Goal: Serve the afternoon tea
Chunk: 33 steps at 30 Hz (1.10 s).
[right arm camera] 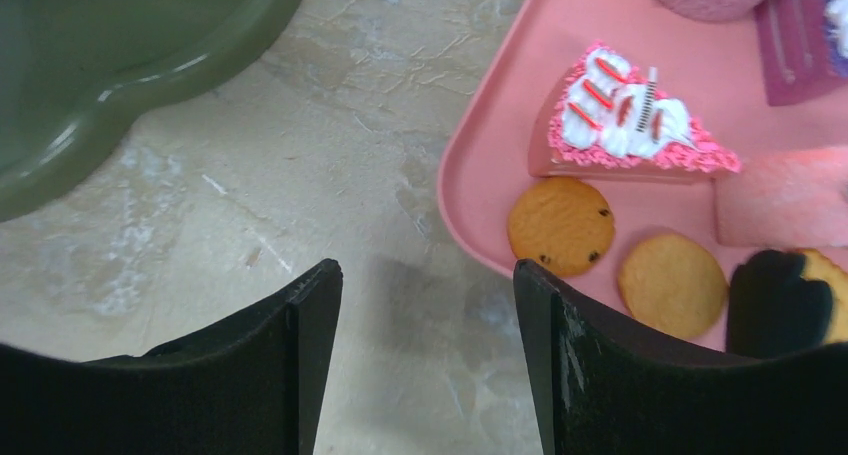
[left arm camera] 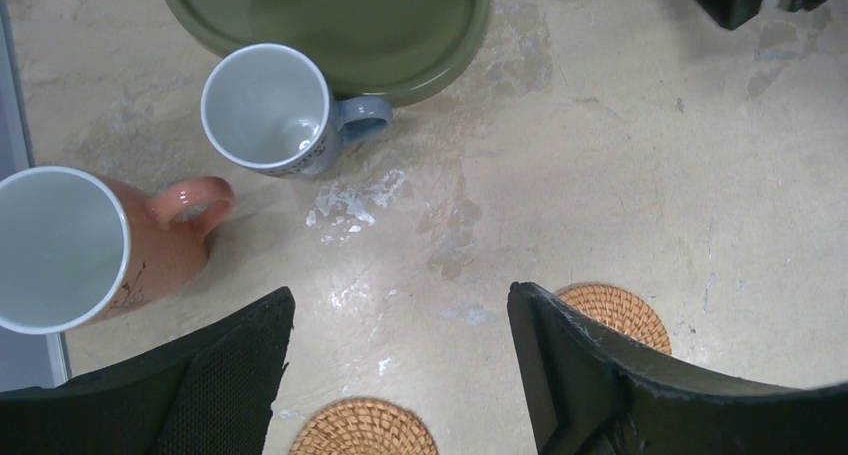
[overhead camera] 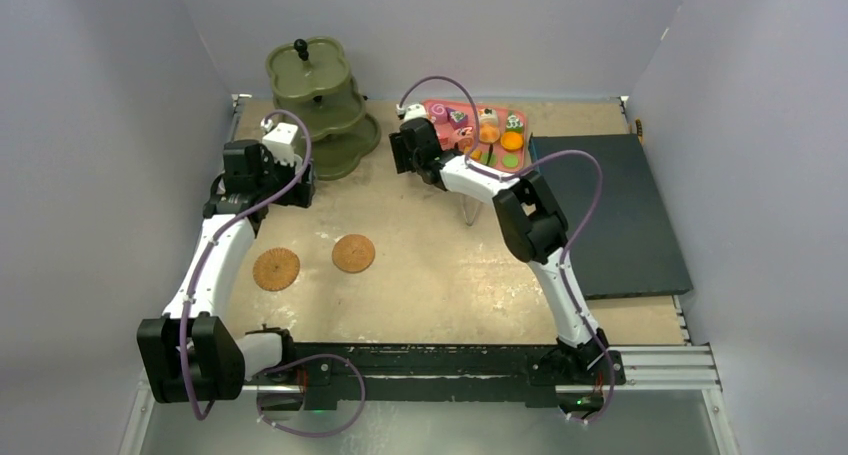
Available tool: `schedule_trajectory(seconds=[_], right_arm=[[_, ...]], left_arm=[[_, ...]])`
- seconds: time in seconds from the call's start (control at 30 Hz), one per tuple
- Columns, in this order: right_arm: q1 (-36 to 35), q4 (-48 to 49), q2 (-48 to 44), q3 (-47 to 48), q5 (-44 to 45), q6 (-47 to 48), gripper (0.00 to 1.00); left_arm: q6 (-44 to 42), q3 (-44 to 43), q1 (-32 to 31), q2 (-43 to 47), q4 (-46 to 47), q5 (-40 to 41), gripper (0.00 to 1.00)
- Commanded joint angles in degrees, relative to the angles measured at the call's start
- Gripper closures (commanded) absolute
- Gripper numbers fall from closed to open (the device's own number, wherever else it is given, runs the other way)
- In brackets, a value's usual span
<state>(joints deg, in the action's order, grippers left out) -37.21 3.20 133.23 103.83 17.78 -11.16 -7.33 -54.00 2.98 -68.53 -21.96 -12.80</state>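
Observation:
In the left wrist view my left gripper (left arm camera: 400,293) hangs open over bare table with nothing between its fingers. Beyond it stand a grey-blue cup (left arm camera: 268,108) and a terracotta cup (left arm camera: 75,247), both upright and empty, beside the base of the olive stand (left arm camera: 400,45). Two brown coasters (left arm camera: 365,430) (left arm camera: 618,313) lie under the fingers. My right gripper (right arm camera: 425,266) is open over the table just left of the pink tray (right arm camera: 480,190), which holds cookies (right arm camera: 560,225), a pink cake slice (right arm camera: 625,125) and other pastries. From above, the left gripper (overhead camera: 262,170) hides the cups.
The three-tier stand (overhead camera: 312,100) is at the back left, the pink tray (overhead camera: 437,107) at the back centre, and the right gripper (overhead camera: 410,153) lies between them. A black mat (overhead camera: 610,215) covers the right side. A black object (right arm camera: 780,300) lies on the tray's cookies.

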Motion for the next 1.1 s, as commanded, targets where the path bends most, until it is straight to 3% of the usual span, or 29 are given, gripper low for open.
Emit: schedule_trajectory(seconds=[0.0,0.5,0.7,0.87,1.07], right_arm=[[0.2,-3.0,3.48,7.34,-0.29,3.81,0.33],[0.47,-6.47,11.38,17.22,-2.25,4.11,0.35],[0.64,-8.55,12.46,17.9,-1.94,3.09,0.53],[0.65,-7.46,10.17,14.21,-1.68,2.26,0.74],[0.35,-3.82,6.12,7.0,1.47,-0.86,0.82]], left_arm=[[-1.18,-2.91,0.18,0.3,0.25,-0.69,0.24],[-1.03,-3.44,0.18,-1.16,1.45,-1.24,0.26],[-1.95,-3.84,0.16,-0.78,1.15,-0.42,0.28],[-2.24,-3.84,0.16,-0.3,0.88,-0.12,0.29],[-1.83,-4.2,0.19,0.44,0.42,-0.32,0.29]])
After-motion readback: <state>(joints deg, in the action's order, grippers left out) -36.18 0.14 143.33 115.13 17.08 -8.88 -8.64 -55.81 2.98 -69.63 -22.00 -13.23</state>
